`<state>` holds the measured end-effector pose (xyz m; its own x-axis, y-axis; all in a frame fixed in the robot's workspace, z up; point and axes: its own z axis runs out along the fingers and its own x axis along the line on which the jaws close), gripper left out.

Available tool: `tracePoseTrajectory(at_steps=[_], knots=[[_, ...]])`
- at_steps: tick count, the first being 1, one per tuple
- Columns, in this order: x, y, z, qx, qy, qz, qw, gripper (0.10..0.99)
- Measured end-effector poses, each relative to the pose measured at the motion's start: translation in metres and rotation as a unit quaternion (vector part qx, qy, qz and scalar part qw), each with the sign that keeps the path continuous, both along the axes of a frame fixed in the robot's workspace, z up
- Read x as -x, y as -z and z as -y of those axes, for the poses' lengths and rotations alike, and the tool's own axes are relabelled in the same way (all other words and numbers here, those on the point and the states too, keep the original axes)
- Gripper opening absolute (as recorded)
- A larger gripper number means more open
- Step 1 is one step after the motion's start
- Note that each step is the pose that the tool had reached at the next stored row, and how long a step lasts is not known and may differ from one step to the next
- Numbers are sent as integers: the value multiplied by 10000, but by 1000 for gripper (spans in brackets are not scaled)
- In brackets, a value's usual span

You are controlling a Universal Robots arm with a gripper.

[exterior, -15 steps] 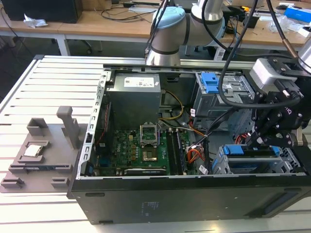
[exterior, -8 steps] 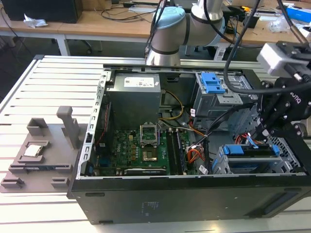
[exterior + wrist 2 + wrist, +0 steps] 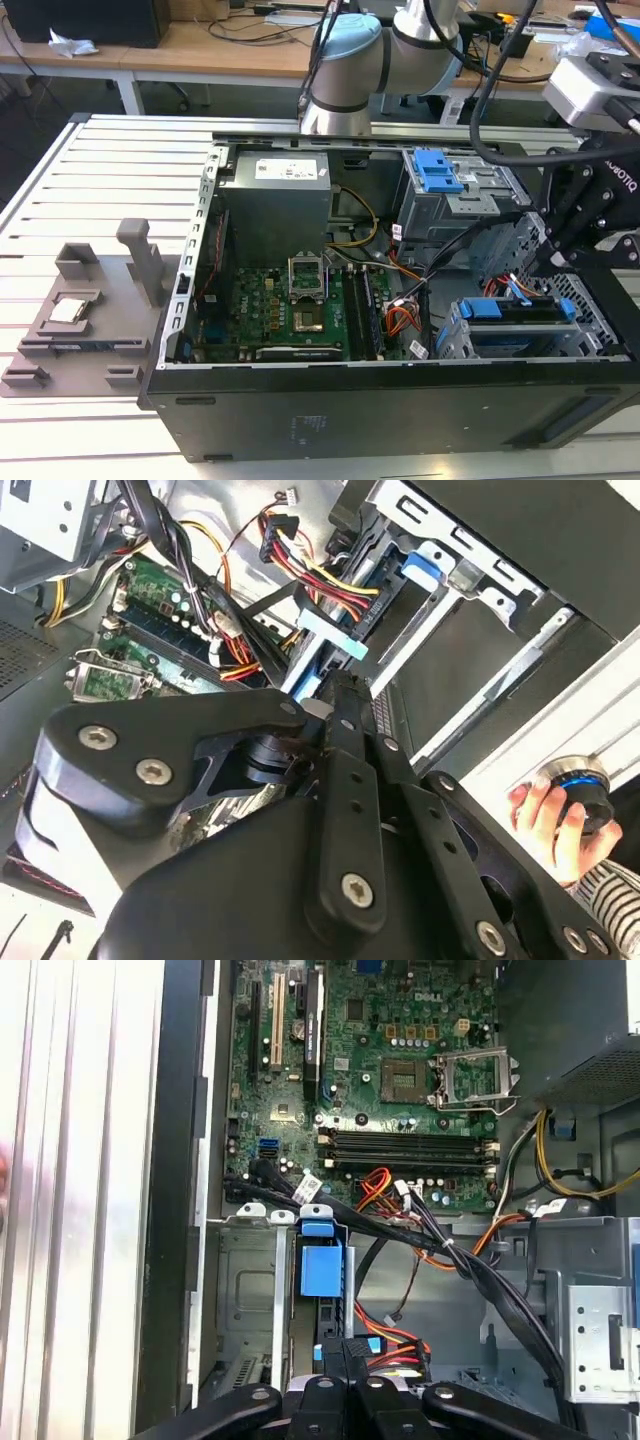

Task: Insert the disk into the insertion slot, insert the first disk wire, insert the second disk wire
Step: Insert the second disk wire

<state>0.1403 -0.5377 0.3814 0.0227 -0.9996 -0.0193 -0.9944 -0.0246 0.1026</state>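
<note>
Case [image 3: 300,420]: lying open on the slatted table [image 3: 120,150].
Slot [image 3: 450,340]: sitting near the case's front corner, holding the disk.
Disk [image 3: 520,312]: resting seated in the slot.
Gripper [image 3: 345,1355]: hanging over the disk's end, fingers closed on nothing.

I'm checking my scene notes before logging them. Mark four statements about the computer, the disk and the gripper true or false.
1. The disk lies in the insertion slot. True.
2. The gripper hangs above the grey fixture. False: it is over the disk's end, at the exterior view's right.
3. A hand grips a blue-ringed knob. True.
4. The computer case is closed. False: it is open, with the motherboard exposed.
</note>
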Motion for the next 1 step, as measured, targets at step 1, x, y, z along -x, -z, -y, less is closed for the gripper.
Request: tracePoseTrajectory(at_steps=[1], knots=[[0,0,0,0,0,0,10000,106]])
